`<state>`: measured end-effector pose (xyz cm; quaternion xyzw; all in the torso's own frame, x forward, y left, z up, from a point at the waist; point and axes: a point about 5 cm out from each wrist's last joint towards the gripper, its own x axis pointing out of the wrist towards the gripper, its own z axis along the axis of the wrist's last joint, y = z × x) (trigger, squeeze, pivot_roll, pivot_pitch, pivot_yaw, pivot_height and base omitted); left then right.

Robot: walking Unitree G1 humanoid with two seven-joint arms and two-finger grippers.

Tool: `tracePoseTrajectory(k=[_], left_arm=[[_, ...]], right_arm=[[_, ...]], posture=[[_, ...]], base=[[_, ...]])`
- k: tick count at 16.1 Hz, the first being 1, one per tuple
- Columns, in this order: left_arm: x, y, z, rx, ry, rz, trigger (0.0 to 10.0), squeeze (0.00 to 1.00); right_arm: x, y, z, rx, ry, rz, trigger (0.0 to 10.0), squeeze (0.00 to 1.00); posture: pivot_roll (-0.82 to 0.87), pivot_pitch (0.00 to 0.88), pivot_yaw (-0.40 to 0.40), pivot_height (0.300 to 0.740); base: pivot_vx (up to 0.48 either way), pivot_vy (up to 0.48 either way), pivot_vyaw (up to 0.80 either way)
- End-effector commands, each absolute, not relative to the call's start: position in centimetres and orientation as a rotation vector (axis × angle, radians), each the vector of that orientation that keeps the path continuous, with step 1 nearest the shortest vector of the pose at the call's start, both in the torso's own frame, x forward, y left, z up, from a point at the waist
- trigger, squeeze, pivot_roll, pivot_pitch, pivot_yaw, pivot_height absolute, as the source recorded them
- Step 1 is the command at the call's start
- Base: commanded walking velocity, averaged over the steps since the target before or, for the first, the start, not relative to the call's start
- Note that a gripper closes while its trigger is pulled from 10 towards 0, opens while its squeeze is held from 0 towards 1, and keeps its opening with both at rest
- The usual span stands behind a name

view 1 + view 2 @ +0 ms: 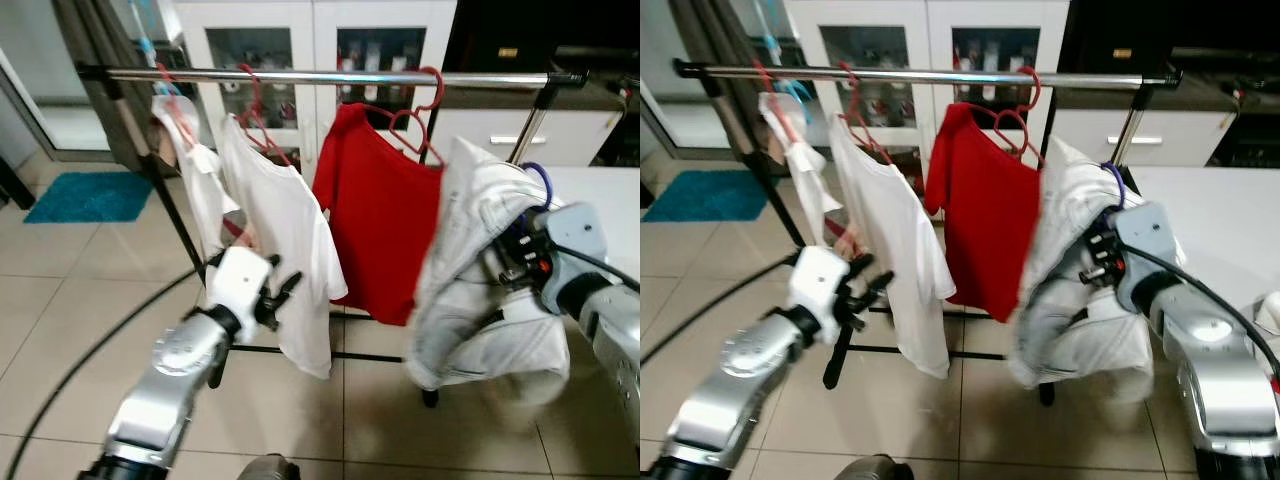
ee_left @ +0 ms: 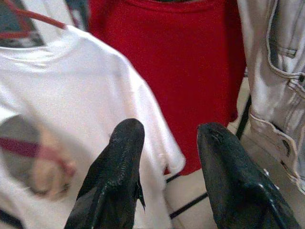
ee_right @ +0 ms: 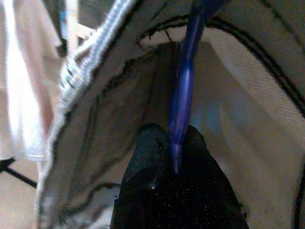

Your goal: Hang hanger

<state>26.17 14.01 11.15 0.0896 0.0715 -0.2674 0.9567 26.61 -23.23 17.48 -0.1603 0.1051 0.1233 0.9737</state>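
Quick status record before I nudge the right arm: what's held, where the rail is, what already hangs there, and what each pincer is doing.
held item: blue hanger carrying a pale jacket
right pincer: shut on the blue hanger's neck
hanger state: hook below the rail, not yet on it
rail: chrome bar, above the jacket
already hung: red shirt, white shirt, small white garment, all on red hangers
left pincer: open, holding nothing, in front of the white shirt

Silver arms, white wrists, black-fingered left tool (image 1: 285,290).
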Motion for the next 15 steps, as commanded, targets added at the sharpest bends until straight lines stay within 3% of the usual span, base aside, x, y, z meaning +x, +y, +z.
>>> tracePoseTrajectory(k=[1, 8, 13, 15], left_arm=[[26.2, 14.2, 11.2, 0.178, 0.149, -0.547, 10.0, 0.0], [25.7, 14.0, 11.1, 0.159, 0.166, -0.602, 10.0, 0.0], [25.8, 13.9, 11.3, 0.132, 0.158, -0.611, 10.0, 0.0], [25.8, 13.7, 11.2, 0.129, 0.159, -0.618, 10.0, 0.0]], right_arm=[[26.9, -22.4, 19.0, -0.338, 0.16, 0.298, 10.0, 0.0], [26.1, -19.1, 20.1, -0.287, 0.162, 0.565, 10.0, 0.0], [24.6, -22.1, 22.7, -0.194, 0.098, 0.547, 10.0, 0.0], [23.5, -24.0, 22.3, -0.218, 0.166, 0.517, 10.0, 0.0]], posture=[[0.08, 0.058, 0.035, 0.74], [0.08, 0.057, 0.035, 0.74], [0.07, 0.058, 0.046, 0.74], [0.06, 0.061, 0.052, 0.74]], base=[[0.0, 0.0, 0.0], [0.0, 0.0, 0.0], [0.0, 0.0, 0.0], [0.0, 0.0, 0.0]])
